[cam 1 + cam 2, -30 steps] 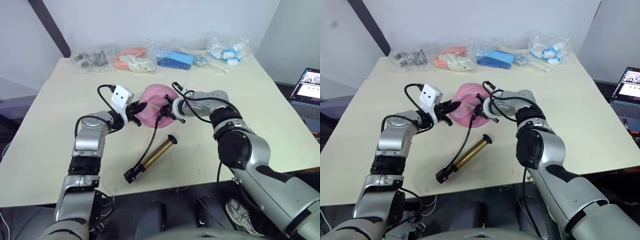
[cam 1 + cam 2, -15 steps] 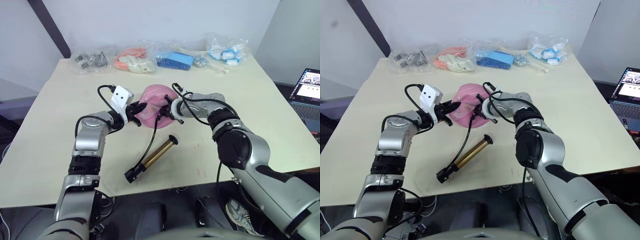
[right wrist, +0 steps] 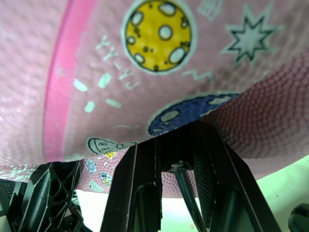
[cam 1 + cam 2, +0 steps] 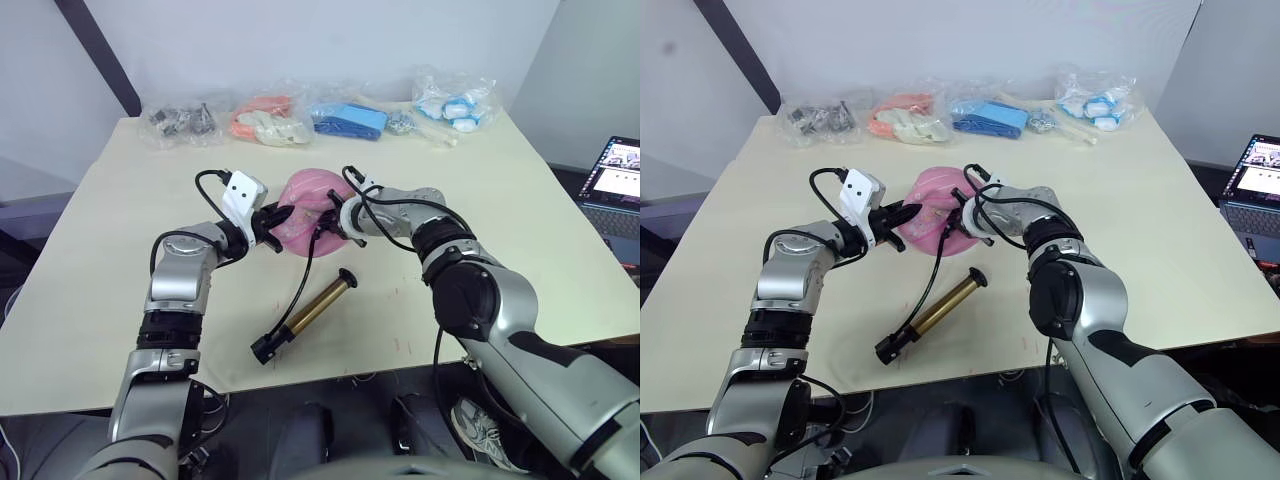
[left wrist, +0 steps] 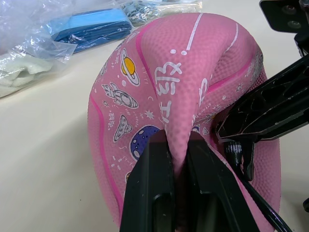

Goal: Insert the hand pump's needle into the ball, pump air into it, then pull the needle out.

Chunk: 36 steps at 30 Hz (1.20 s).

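1. Ball [image 4: 312, 205] sits mid-counter [image 4: 520, 200], soft and dented, caught between both end effectors.
2. Left end effector [image 5: 176, 159] is closed, pinching a raised fold of the ball's skin between its two fingers [image 5: 153, 183].
3. Right end effector [image 3: 176, 166] is closed on the small black fitting at the hose [image 4: 303, 280] tip, pressed up against the ball's right side. The needle itself is too small and hidden to make out; I cannot tell whether it is in the valve.
4. In the left wrist view the right end effector's fingers touch the ball just beside the pinched fold, with the fitting hanging under them.
5. Pump [image 4: 315, 308] lies flat on the counter in front of the ball, diagonal, apart from both end effectors. One black end points toward the ball, the other toward the counter's near edge.
6. Hose runs from the pump's near end up to the right end effector.
7. Four plastic bags [image 4: 270, 118] of small items line the counter's far edge, well apart from the ball.
8. Laptop [image 4: 615, 185] is off the counter, at the far right.
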Available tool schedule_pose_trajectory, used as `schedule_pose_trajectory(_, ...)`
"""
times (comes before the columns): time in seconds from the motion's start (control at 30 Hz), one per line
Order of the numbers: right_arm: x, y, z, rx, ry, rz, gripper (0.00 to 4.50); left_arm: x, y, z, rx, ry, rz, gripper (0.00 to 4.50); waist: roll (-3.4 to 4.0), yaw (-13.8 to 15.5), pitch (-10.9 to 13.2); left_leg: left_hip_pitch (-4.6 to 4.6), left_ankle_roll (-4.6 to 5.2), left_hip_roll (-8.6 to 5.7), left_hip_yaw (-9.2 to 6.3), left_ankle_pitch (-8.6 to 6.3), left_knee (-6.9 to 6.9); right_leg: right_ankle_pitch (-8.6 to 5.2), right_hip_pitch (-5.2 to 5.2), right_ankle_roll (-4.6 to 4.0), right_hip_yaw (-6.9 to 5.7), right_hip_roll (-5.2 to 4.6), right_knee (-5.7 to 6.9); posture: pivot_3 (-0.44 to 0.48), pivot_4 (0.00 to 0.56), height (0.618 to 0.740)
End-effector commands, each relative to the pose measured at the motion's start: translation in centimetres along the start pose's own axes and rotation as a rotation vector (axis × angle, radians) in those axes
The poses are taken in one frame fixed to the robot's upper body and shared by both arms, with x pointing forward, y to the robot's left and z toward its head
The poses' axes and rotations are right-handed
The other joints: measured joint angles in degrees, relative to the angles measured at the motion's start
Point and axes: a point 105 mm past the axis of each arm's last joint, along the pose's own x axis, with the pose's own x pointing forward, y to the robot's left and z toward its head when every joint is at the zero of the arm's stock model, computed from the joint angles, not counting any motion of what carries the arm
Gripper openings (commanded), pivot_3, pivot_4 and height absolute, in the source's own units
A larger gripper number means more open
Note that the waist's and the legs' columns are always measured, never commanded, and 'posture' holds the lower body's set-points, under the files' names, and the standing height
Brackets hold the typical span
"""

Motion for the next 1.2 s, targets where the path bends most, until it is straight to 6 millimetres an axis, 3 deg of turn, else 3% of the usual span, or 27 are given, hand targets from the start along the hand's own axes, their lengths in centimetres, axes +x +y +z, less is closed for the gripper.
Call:
schedule_pose_trajectory(0.03, -1.0, 1.9, 1.6, -0.088, -0.07, 0.084, 0.36, 2.1, -5.0, -3.6, -0.052, 0.112, -0.225, 0.03, 0.03, 0.07, 0.02, -0.01, 0.0, 0.0, 0.0, 0.0, 0.0, 0.0, 0.0, 0.0, -0.01, 0.0, -0.01, 0.0, 0.15, 0.74)
schedule_pose_trajectory(0.33, -2.3, 2.4, 1.1, -0.371, -0.052, 0.101, 0.36, 2.4, -4.2, -3.2, -0.041, 0.103, -0.192, 0.03, 0.18, 1.03, 0.13, -0.33, 0.0, -0.02, -0.07, 0.0, -0.01, 0.17, -0.13, -0.25, -0.14, -0.06, -0.27, 0.0, 0.15, 0.74)
schedule_pose_trajectory(0.63, -3.9, 1.9, -0.7, -0.497, -0.009, 0.124, 0.36, 2.6, -4.1, -3.1, -0.033, 0.101, -0.196, 0.03, 0.28, 2.19, 0.19, -0.94, 0.0, -0.13, -0.13, 0.02, -0.01, 0.31, -0.48, -0.07, -0.29, -0.16, -0.36, 0.0, 0.15, 0.74)
schedule_pose_trajectory(0.8, -5.0, 2.3, -0.9, -0.748, -0.075, 0.141, 0.36, 2.7, -3.5, -3.0, -0.026, 0.105, -0.168, 0.03, 0.33, 2.63, 0.27, -1.08, -0.01, -0.21, -0.15, 0.02, -0.04, 0.3, -0.54, 0.02, -0.36, -0.21, -0.47, 0.0, 0.15, 0.74)
schedule_pose_trajectory(0.9, -5.0, 1.3, -1.2, -0.931, -0.11, 0.114, 0.36, 2.8, -3.4, -2.9, -0.029, 0.101, -0.16, 0.03, 0.34, 2.73, 0.28, -1.13, -0.01, -0.25, -0.17, 0.02, -0.04, 0.28, -0.53, 0.07, -0.39, -0.25, -0.52, 0.0, 0.15, 0.74)
schedule_pose_trajectory(0.97, -4.8, 0.4, -1.4, -0.984, -0.117, 0.101, 0.36, 2.8, -3.4, -2.9, -0.028, 0.101, -0.16, 0.03, 0.34, 2.76, 0.28, -1.13, -0.01, -0.3, -0.17, 0.02, -0.04, 0.26, -0.52, 0.11, -0.4, -0.27, -0.53, 0.0, 0.15, 0.74)
schedule_pose_trajectory(1.2, -5.0, 0.5, -1.7, -1.197, -0.187, 0.167, 0.36, 2.5, -3.2, -3.2, -0.031, 0.097, -0.16, 0.03, 0.34, 2.8, 0.28, -1.09, -0.01, -0.52, -0.21, 0.02, -0.04, 0.15, -0.48, 0.31, -0.42, -0.31, -0.51, 0.0, 0.15, 0.74)
